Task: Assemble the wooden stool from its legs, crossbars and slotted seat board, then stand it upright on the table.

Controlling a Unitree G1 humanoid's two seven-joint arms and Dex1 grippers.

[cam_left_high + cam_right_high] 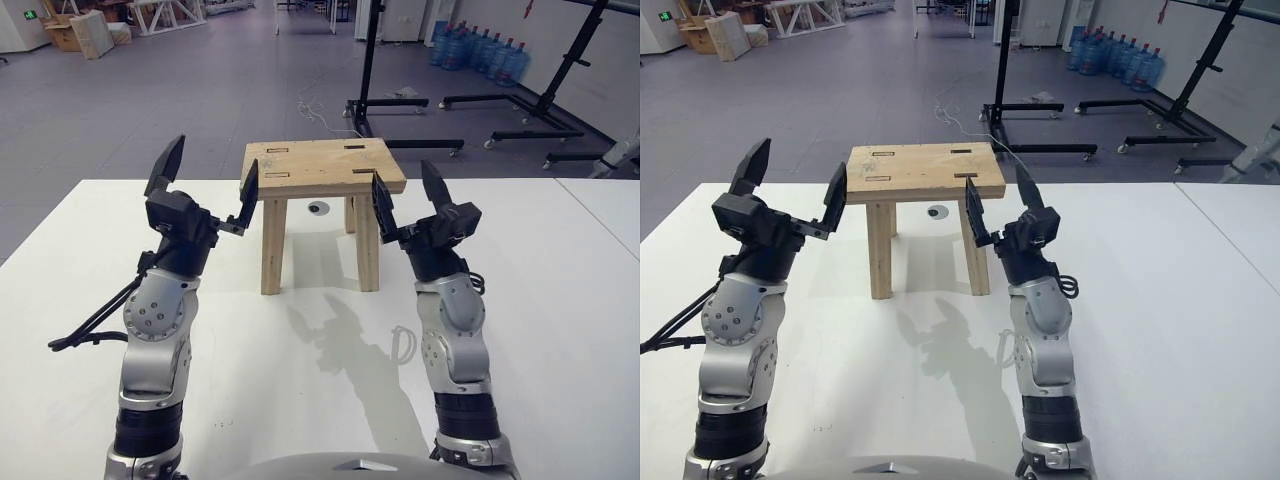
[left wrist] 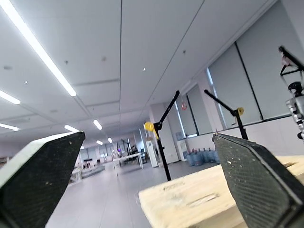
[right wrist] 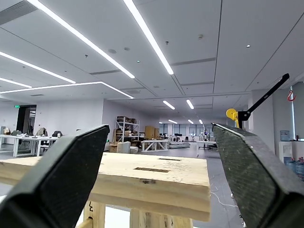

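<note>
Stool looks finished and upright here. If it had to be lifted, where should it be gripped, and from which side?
Grip the seat board at its short ends, left gripper coming from the left, right gripper from the right. The board lies flat and overhangs the legs, so each end probably offers an edge clear of them to clamp; both open grippers flank it now.

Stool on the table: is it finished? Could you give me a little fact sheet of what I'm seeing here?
Stool: assembled, upright on its legs
Standing on: white table
Seat board: four slots showing on top
Left gripper: open, beside the seat's left edge
Right gripper: open, beside the seat's right edge
Held: nothing in either gripper
</note>
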